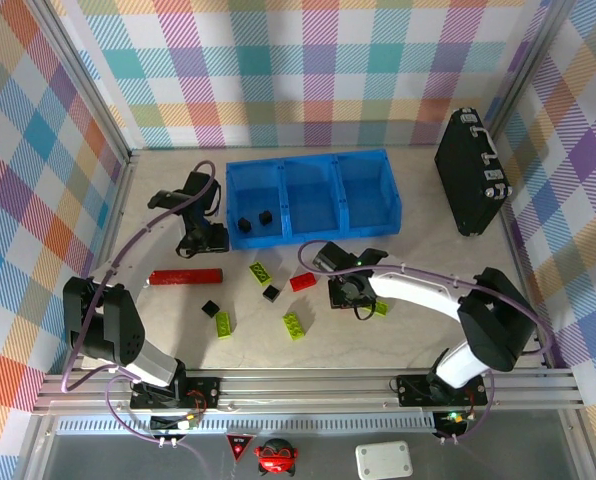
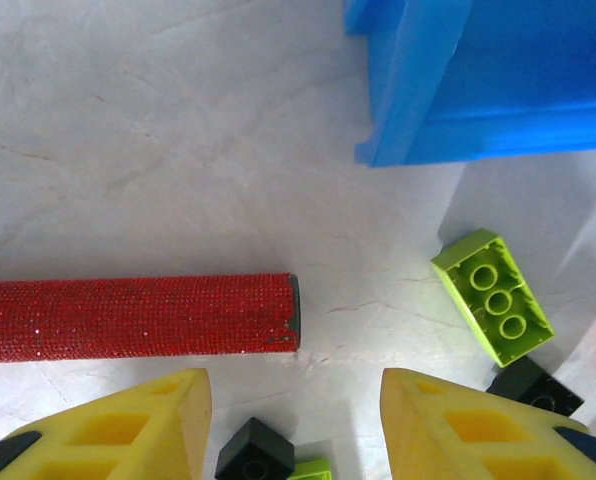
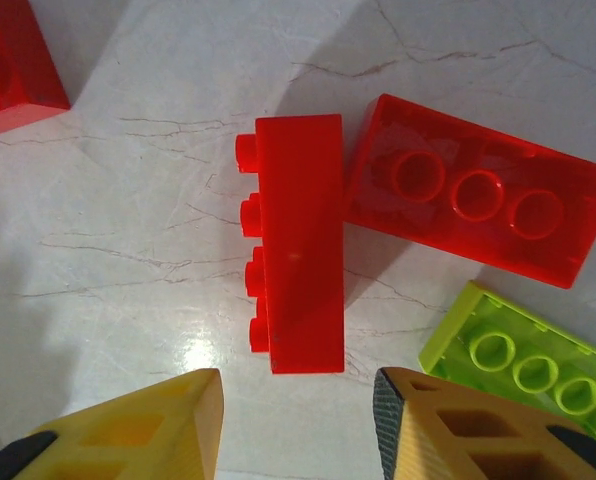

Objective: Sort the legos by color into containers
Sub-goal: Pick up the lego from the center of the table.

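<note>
The blue containers (image 1: 308, 195) stand at the back middle, and two black legos (image 1: 255, 220) lie in the left bin. Loose legos lie on the table: green (image 1: 261, 271), black (image 1: 271, 293), red (image 1: 302, 282), black (image 1: 210, 309), green (image 1: 224, 323), green (image 1: 295, 325). My left gripper (image 1: 200, 240) hovers off the bins' left corner, open (image 2: 296, 420) over a black lego (image 2: 256, 455), with a green lego (image 2: 493, 295) to its right. My right gripper (image 1: 356, 297) is open (image 3: 298, 430) just short of a red lego on its side (image 3: 298, 243). Another red lego (image 3: 478, 190) and a green one (image 3: 523, 365) lie beside it.
A long red bar (image 1: 185, 276) lies at the left, its end (image 2: 138, 317) just ahead of the left fingers. A black case (image 1: 473, 170) stands at the back right. Checked walls close in the table. The bins' corner (image 2: 408, 110) is near the left gripper.
</note>
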